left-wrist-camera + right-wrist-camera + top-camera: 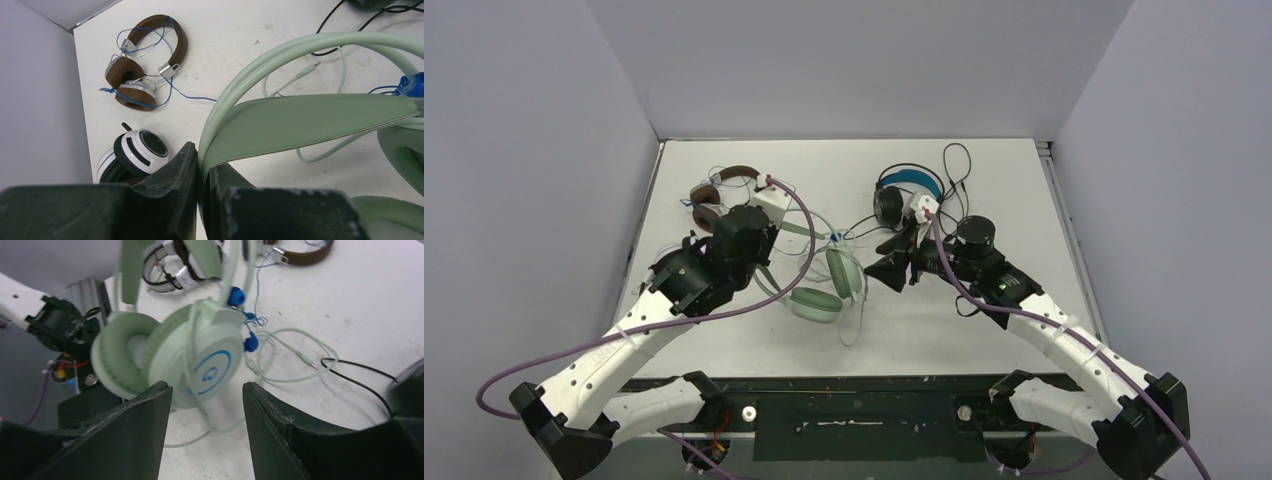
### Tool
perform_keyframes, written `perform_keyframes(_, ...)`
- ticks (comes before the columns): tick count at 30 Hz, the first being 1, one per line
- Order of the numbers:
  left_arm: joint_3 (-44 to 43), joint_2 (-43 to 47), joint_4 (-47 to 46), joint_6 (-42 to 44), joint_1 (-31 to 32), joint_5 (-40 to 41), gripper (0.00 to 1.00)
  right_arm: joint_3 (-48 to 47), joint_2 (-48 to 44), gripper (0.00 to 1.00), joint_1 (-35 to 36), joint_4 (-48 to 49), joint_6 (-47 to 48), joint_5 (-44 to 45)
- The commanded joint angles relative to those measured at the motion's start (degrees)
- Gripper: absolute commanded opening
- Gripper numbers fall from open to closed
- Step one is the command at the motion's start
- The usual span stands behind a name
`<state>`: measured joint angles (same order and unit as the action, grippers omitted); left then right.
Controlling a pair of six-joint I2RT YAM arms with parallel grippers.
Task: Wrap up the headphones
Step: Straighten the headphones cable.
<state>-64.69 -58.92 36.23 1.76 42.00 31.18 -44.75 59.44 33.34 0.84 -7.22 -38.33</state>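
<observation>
Though raised by its band, not yet wrapped: mint green headset [824, 285] near the middle of the table [904, 340], between the two arms, ear cups low, contact with the surface impossible to tell. Left gripper [200, 175] pressed together on the edge of the padded headband, pinching it, plain from the left wrist view. Right gripper [206, 400] facing the outer shell of one ear cup, jaws spread, cup framed in the gap just ahead, no clear touch on either side. Mint cord [344, 70] slack in loose loops on the table beside the cups, plug [311, 66] lying free near a black cable [360, 374]. Other three headsets down on the table: brown one [719, 195] at the far left, thin blue wire looped over it; white one with black stripes [132, 152] just beside the left arm; black one with the blue headband [909, 190] at the far side by the right arm, cord sprawled. Judged as the opening of work on the mint set: steadying before gathering cord. Next, probably: secure the cup or go for the slack cord, then wind it around the band without tugging against the left pinch or snagging the black cable.
</observation>
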Motion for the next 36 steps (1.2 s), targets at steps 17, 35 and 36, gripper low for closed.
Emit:
perform_keyframes(17, -2.4, 2.2, -8.3, 3.5, -0.2, -3.9, 0.0, -3.7, 1.1, 0.59, 5.3, 0.4, 3.5, -2.0)
perform_keyframes(35, -2.4, -1.8, -9.9, 2.7, -0.2, 4.4, 0.0, -3.8, 0.7, 0.0, 5.3, 3.1, -0.4, -6.7)
perform_keyframes(36, -3.0, -2.8, -9.5, 1.7, -0.2, 6.1, 0.0, -3.4, 0.5, 0.0, 5.3, 4.3, -1.2, -7.5)
